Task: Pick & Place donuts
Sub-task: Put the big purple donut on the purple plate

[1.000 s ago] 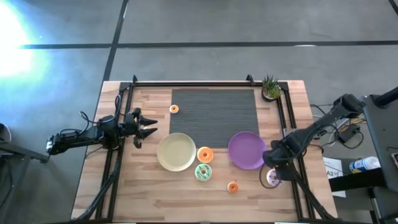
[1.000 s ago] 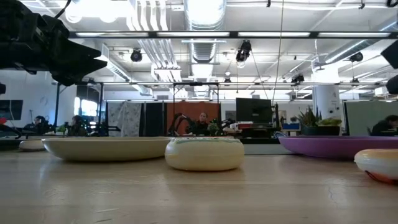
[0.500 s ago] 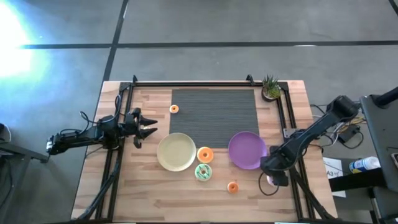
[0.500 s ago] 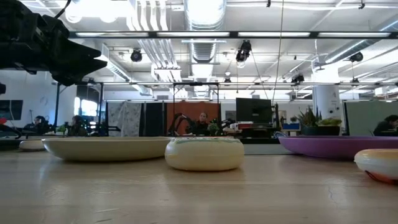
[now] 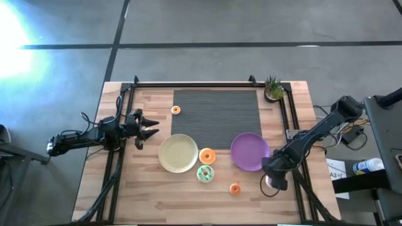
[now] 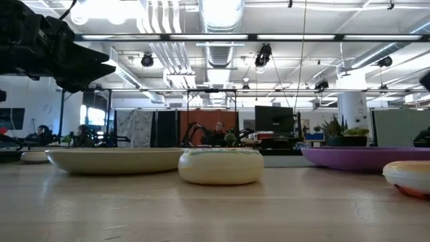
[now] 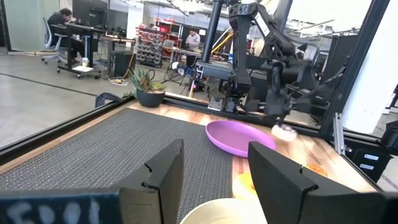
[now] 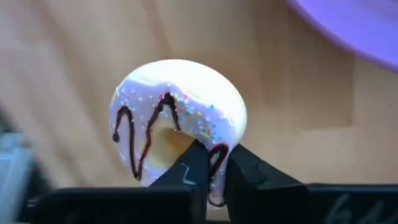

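The white-iced donut (image 8: 177,121) with dark drizzle and sprinkles is pinched by its rim in the right tool (image 8: 212,167), whose jaws are closed on it; in the left wrist view the donut (image 7: 285,130) hangs just above the wooden counter (image 5: 151,191), near the counter's right rail and just beside the purple plate (image 5: 249,151). The right tool (image 5: 274,177) sits between that plate and the black frame rail, with little room on the rail side.

An orange-iced donut (image 5: 207,156) lies between the cream-yellow plate (image 5: 178,152) and the purple plate, touching or nearly touching the cream one's rim. A green-iced donut (image 5: 205,174) lies just below it, and a tiny orange donut (image 5: 235,188) sits nearer the front edge. Another tiny orange donut (image 5: 176,110) rests at the left edge of the dark mat (image 5: 217,110), well apart from the rest. A potted plant (image 5: 273,89) stands at the far right corner.

The left tool (image 5: 151,127) hovers at the left side, jaws open and empty, with a pale donut-like thing on the wood beneath it.
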Available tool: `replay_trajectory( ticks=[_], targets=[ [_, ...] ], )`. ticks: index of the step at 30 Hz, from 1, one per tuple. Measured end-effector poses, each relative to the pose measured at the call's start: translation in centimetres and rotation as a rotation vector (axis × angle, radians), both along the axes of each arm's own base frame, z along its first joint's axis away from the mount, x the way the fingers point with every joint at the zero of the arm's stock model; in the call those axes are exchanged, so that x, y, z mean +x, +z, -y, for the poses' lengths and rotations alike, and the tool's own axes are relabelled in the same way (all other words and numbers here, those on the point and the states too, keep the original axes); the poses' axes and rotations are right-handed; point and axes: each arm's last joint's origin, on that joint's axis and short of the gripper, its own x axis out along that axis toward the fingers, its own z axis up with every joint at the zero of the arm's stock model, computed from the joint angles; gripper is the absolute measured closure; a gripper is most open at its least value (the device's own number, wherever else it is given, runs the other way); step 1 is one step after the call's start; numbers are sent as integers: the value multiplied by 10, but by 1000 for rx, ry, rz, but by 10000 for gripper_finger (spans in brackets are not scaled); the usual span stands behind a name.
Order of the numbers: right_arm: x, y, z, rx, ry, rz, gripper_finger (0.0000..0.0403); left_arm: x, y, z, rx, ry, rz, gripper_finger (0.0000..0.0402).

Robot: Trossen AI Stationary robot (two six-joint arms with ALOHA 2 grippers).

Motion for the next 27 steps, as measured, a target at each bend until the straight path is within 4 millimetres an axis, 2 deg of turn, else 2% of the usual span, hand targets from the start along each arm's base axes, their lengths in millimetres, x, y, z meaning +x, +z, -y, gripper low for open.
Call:
replay_trajectory(
  ticks=[5,7,10,12,16,22,27],
  targets=[
    [12,31,9,-17,-130,184,384,0,0,0,0,0,0,248],
    [18,42,22,-66,-242,275,384,0,0,0,0,0,0,248],
    [24,47,47,-162,-424,352,383,0,0,0,0,0,0,248],
    [28,45,62,-172,-492,339,378,0,0,0,0,0,0,248],
    [32,32,76,-130,-428,246,345,0,0,0,0,-1,0,248],
    [37,13,83,-183,-425,147,277,0,0,0,0,0,0,248],
    [33,12,83,-222,-370,54,226,0,0,0,0,0,0,248]
  ],
)
